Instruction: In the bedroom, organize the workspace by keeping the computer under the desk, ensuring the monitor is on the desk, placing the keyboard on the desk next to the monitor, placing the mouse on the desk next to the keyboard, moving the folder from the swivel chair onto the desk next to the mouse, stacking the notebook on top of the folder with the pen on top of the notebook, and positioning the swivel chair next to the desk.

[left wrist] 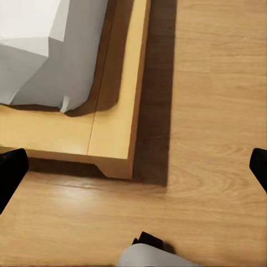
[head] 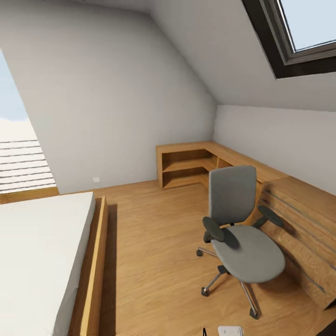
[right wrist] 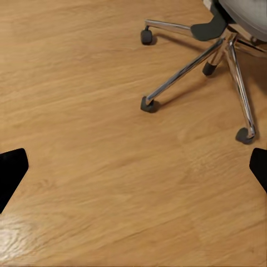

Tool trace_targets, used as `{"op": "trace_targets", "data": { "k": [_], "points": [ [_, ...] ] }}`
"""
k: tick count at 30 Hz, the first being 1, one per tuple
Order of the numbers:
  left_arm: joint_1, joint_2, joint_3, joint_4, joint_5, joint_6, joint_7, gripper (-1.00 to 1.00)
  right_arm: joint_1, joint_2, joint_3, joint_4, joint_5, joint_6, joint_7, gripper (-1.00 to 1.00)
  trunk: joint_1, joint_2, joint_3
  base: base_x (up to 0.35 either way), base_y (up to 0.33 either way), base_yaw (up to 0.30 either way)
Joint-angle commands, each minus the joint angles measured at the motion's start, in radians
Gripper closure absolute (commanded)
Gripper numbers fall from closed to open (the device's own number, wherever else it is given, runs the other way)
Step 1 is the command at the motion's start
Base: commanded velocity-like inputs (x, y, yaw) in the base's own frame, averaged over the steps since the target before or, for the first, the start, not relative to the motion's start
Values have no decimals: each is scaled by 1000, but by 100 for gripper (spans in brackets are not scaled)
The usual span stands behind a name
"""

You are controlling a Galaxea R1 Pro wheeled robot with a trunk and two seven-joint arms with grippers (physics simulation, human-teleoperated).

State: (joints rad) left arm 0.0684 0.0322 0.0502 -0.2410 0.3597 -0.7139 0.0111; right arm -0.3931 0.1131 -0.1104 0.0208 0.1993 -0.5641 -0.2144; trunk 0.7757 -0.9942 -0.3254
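Head view. A swivel chair (head: 242, 235) is recorded on the wooden floor (head: 154, 242), grey seat and back, black armrests, chrome wheeled base. It is set just beside a light wooden drawer chest (head: 303, 228) along the wall under the skylight (head: 303, 32); its seat is seen bare, with no folder on it. A low wooden shelf unit (head: 186, 165) is fitted into the far corner; its open compartments are seen empty. A bed (head: 42, 261) with a white mattress in a wooden frame is placed against the opposite side of the room. No desk, monitor or keyboard is seen, so the robot is judged to be in transit, with the desk yet to be found.

Left wrist view. The left gripper (left wrist: 133, 167) is held wide apart and empty, its dark fingertips (left wrist: 11, 172) at the two side edges of the frame, pointed down at the floor. The corner of the bed frame is seen below it, the mattress resting inside.

Right wrist view. The right gripper (right wrist: 133, 167) is likewise spread and empty above bare floor, near the chair's chrome legs and castors. Both arms are judged to be kept hanging for travel.
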Motion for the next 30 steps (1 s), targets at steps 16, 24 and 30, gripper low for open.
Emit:
{"op": "trace_targets", "data": {
  "k": [16, 24, 30],
  "points": [
    [1, -37, 0, -14, -16, 1, 0, -100, -1, -9, -8, 1, 11, -5, -3, -100, 0, -1, -12, 187, -93, 190],
    [1, -72, -11, -41, -112, -3, 1, -100, -1, -18, -7, 1, 12, -5, -1, -100, 0, -1, -13, 127, -82, 25],
    [1, -77, -13, -69, -148, -4, 7, -100, -1, -19, -6, 1, 12, -5, 1, -100, 0, -1, -13, 23, -15, 4]
  ]
}}
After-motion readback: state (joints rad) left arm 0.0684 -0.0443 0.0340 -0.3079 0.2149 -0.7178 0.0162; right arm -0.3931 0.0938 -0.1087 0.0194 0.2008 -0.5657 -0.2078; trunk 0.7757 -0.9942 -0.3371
